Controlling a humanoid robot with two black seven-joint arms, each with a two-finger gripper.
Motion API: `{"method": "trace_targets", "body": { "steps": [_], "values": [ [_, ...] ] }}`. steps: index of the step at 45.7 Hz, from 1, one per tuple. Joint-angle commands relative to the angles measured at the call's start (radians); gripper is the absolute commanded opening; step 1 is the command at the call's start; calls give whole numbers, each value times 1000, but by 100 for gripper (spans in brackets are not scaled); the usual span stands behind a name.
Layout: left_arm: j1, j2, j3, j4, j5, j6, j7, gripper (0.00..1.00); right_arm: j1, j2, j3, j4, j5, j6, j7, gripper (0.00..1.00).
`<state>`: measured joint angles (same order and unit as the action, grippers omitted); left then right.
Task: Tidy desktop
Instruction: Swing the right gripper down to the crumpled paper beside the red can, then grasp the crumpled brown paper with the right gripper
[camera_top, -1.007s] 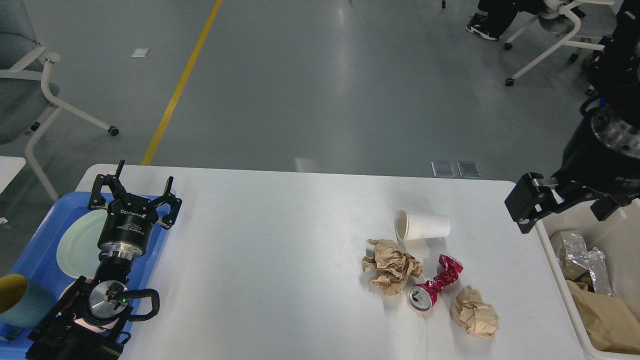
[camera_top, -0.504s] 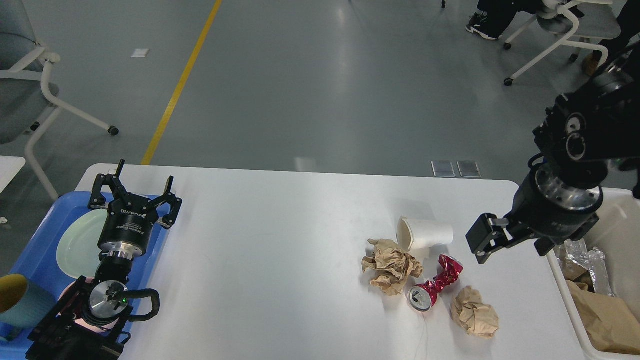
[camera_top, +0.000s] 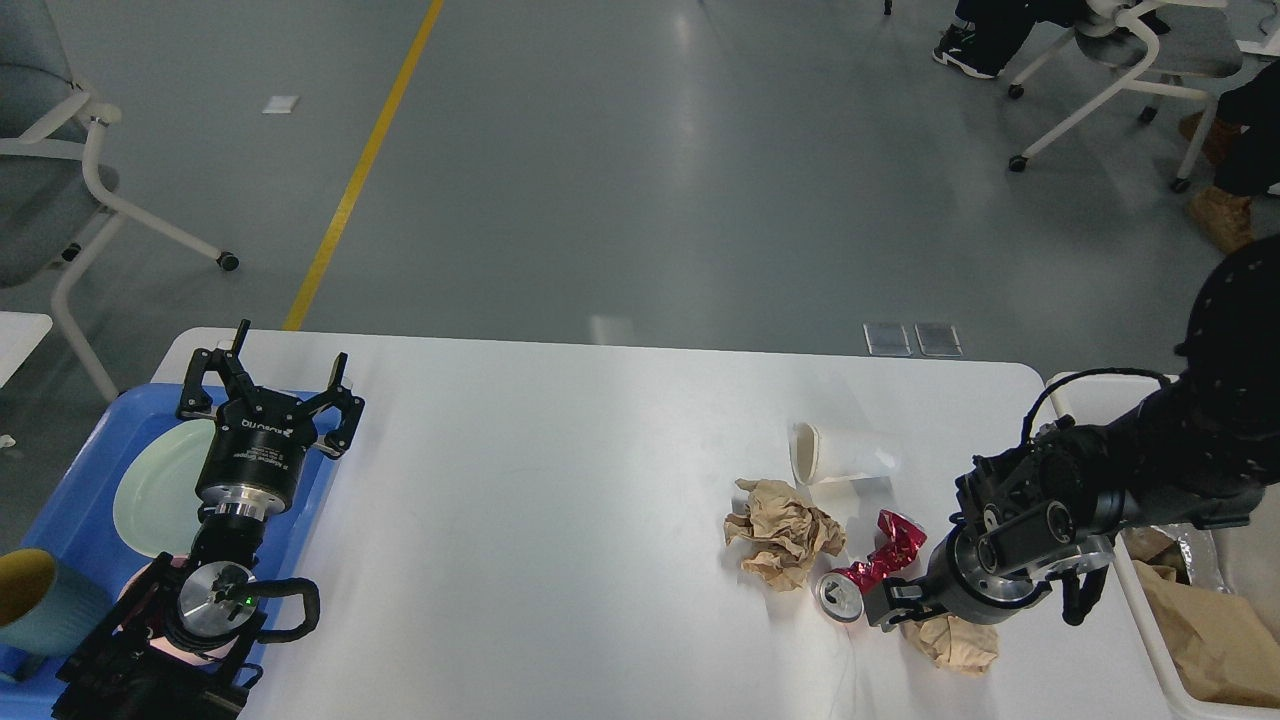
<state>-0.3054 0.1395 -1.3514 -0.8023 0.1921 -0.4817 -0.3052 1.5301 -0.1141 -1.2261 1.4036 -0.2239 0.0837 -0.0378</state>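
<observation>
Big white desktop (camera_top: 560, 520): smooth, a bit shiny, rounded corners, far bigger than anything on it. Spreads under both grippers and out to every side of them. Hard, flat and heavy, most likely. Not a thing to pick up, only a thing to clear. Slippery top too, so small trash may slide away when pushed.

Right gripper (camera_top: 893, 603) low down, right by the trash pile. Fingers small and dark from here, but wide apart. Nothing seen held in it.

Just to its left and touching or nearly touching: a crushed red can (camera_top: 872, 565), lying on its side, round silver end facing this way. Light and thin, probably. Already bent, so a squeeze will only bend it more. Best grabbed across the pinched middle, where it is thinnest.

Partly under the right gripper: a crumpled brown paper ball (camera_top: 955, 642). Very light and soft. Easy to pinch anywhere.

Further left of it: a bigger brown paper wad (camera_top: 783, 532), just as soft.

Up past the can: a white paper cup (camera_top: 835, 458) tipped on its side, open mouth to the left. Light, easy to squash, may roll.

Off to the right of the right gripper: an off-white bin (camera_top: 1150, 640) with paper and foil inside.

Left gripper (camera_top: 270, 385) well apart from all that, fingers spread wide, holding nothing, above the edge of a blue tray (camera_top: 75, 475) with a pale plate (camera_top: 155, 490).
</observation>
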Motion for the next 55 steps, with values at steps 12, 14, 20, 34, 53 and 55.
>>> {"method": "trace_targets", "body": {
  "steps": [12, 14, 20, 34, 53, 55],
  "values": [
    [0, 0, 0, 0, 0, 0, 0, 96, -76, 25, -3, -54, 1, -82, -1, 94],
    [0, 0, 0, 0, 0, 0, 0, 96, -87, 25, -4, -55, 1, -94, -1, 94],
    [0, 0, 0, 0, 0, 0, 0, 96, -129, 25, -7, -94, -2, -119, -7, 94],
    [0, 0, 0, 0, 0, 0, 0, 96, -140, 27, -13, -100, -8, -110, -42, 31],
    [0, 0, 0, 0, 0, 0, 0, 96, -130, 24, -7, -64, -3, -102, -70, 0],
    [0, 0, 0, 0, 0, 0, 0, 96, -126, 24, -6, -57, 0, -102, -73, 0]
  ]
}}
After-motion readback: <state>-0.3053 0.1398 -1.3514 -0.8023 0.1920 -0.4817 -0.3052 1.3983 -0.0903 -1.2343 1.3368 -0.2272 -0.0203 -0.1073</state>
